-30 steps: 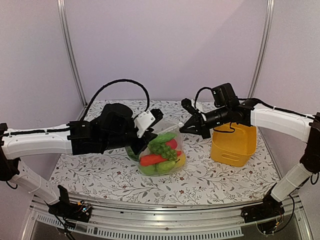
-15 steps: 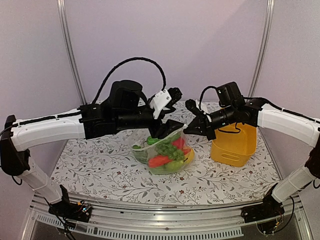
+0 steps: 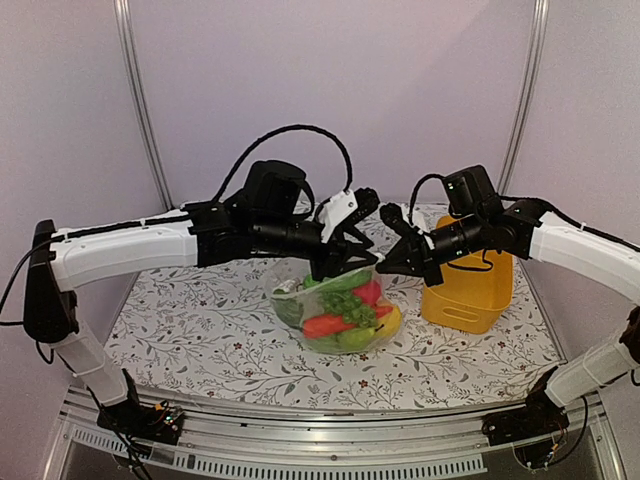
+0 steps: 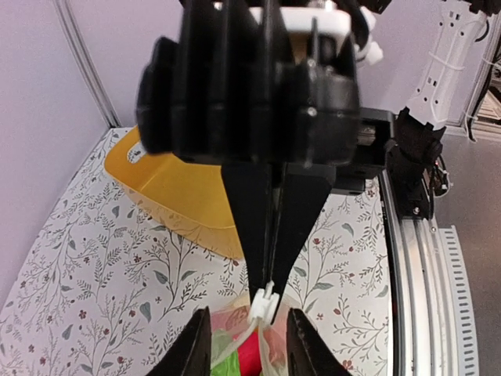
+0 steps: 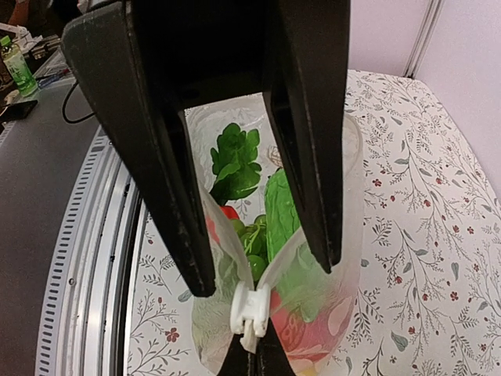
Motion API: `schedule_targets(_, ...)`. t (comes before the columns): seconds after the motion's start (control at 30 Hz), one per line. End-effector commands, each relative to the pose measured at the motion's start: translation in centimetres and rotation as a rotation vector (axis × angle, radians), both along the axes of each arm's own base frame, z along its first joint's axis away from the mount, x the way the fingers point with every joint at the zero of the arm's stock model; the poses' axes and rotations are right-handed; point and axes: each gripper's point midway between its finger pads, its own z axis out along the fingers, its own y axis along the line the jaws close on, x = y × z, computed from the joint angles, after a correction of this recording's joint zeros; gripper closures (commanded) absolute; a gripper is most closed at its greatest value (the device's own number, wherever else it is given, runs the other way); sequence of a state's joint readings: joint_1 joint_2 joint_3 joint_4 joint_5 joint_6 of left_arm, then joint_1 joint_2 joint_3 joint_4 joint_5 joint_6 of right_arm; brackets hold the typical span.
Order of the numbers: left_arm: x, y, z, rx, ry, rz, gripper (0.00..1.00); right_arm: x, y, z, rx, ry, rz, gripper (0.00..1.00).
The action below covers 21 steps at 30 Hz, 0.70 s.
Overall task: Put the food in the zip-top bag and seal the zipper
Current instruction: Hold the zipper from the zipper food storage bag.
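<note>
1. Clear dotted zip-top bag (image 3: 287,300) standing at the middle of the floral counter (image 3: 180,340), mouth up and gaping.
2. Inside it: green grapes (image 3: 348,303), carrot (image 3: 325,325), lemon (image 3: 388,320), green pear (image 3: 355,338), red fruit (image 3: 368,292).
3. Fully closed right fingers (image 4: 296,205) pinching the white zipper slider (image 5: 250,308) at the bag's 1 o'clock rim.
4. Roughly half-parted left fingers (image 4: 196,348) straddling both mouth edges just beside the slider, clamping nothing; cannot tell whether touching the film.
5. Yellow bin (image 3: 465,290) at the bag's 3 o'clock, near it.
</note>
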<state>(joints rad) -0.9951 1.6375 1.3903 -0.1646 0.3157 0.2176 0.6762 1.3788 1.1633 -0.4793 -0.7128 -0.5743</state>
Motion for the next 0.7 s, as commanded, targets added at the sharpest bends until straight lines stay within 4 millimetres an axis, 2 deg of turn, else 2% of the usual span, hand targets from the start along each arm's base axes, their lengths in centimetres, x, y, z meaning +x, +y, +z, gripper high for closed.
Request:
schedule_targets(0.0,-0.3,-0.6,-0.4,0.011,0.050,-0.076,0.67,-0.6,-0.1,0.3,0.007,-0.013,0.009,1.00)
schedule_targets(0.1,-0.4,-0.9,-0.7,0.015,0.062,-0.093,0.65,-0.5,-0.2,0.4,0.007,-0.019,0.006,1.00)
schedule_targets(0.37,-0.2,-1.4,-0.8,0.008,0.087,-0.106,0.81,-0.5,-0.4,0.2,-0.003,-0.030,-0.005,1.00)
schedule_targets(0.5,-0.2,-1.4,-1.0,0.011,0.097,-0.108,0.86,-0.5,-0.5,-0.1,-0.007,-0.027,-0.007,1.00)
schedule_targets(0.67,0.1,-1.4,-1.5,0.015,0.111,-0.098,0.85,-0.6,-0.6,0.2,0.002,-0.034,-0.009,1.00)
